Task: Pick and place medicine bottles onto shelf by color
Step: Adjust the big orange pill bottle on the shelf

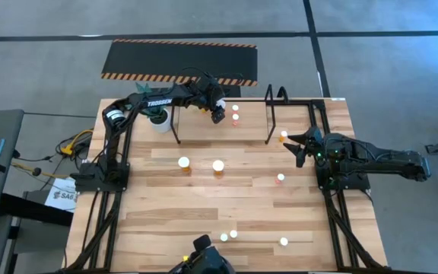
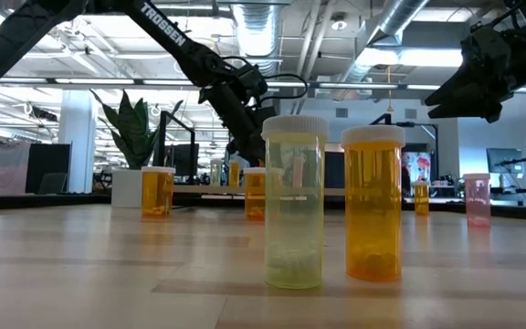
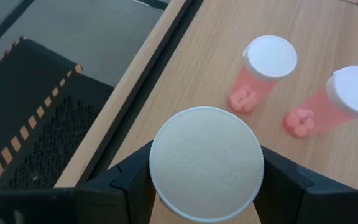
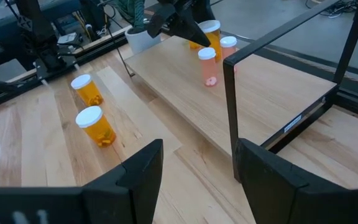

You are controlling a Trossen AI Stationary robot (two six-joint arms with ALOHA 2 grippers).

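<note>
1. Gripping a white-capped bottle [image 3: 207, 163], the left hand [image 1: 217, 113] hangs over the shelf [image 1: 249, 129], upper centre of the high view.
2. Two pink bottles [image 3: 263, 71] stand on the shelf just beside it.
3. Right hand [image 1: 299, 147] is at right of frame w/ fingers spread, holding nothing.
4. Other bottles [image 1: 184, 162] are scattered on the tabletop [image 1: 204, 205].

Green plant in white pot [image 1: 160, 122] on tabletop [image 1: 166, 221], near far left corner; black hazard-striped mat [image 1: 179, 59] on grey floor beyond tabletop's far edge; yellow cables [image 1: 68, 144] and white paper [image 1: 61, 194] on floor off tabletop's left side.
</note>
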